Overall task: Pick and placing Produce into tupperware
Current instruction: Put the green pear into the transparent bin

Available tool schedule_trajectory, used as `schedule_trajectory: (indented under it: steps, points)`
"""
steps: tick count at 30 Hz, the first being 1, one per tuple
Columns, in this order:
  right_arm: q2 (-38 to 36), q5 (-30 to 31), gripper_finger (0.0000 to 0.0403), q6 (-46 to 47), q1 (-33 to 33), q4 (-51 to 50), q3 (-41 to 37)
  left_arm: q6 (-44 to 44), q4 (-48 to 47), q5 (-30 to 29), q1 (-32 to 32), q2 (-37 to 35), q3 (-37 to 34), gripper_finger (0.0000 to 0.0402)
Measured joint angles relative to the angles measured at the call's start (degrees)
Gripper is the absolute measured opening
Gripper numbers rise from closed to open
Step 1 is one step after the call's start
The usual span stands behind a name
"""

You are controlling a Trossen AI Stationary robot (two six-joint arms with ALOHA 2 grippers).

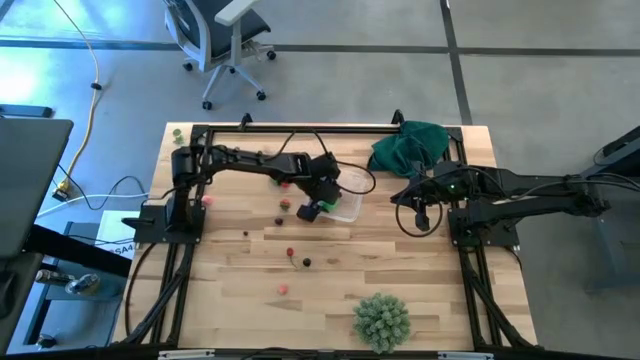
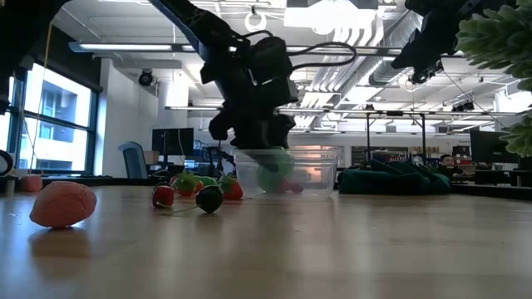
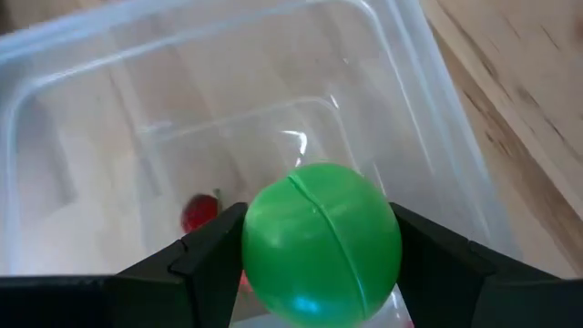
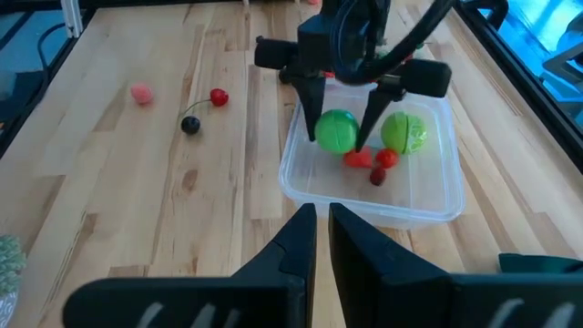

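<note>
The left gripper (image 4: 339, 137) is hanging over the tupperware (image 4: 428, 205), near the middle of the table (image 1: 420, 290). Its fingers (image 3: 214, 251) are squeezing a green ball (image 3: 321, 241), one finger on each side. In the right wrist view the ball is sitting low btwn the two fingers, inside the box walls, just above the box floor. Can't tell if it's touching the floor.

The tupperware is clear w/ rounded corners. Inside it, a 2nd green piece (image 4: 404, 132) is lying by the far wall, and little red bits (image 4: 369, 160) are lying just beside the held ball, plus one darker red bit (image 4: 377, 178).

More produce is lying on the wood outside the box. A pink piece (image 4: 140, 93), a red berry (image 4: 219, 97) and a dark berry (image 4: 189, 126) are sitting well apart from the box, on the side away from the green cloth (image 1: 410, 148). The red berry & dark berry are near each other.

The right gripper (image 4: 322, 223) is waiting off to the side, by the right arm's base, pointing at the box. Its fingers are closed w/ nothing btwn them.

A leafy green potted plant is sitting near the front edge of the table, far from the box.
</note>
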Motion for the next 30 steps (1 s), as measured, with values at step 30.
schedule_trajectory:
  steps: [30]
  points:
    - [0.0, 0.0, 0.0024, 0.0, 0.0, 0.0, 0.0, 1.3, -2.2, -3.1, -0.3, -0.1, 0.1, 0.0234]
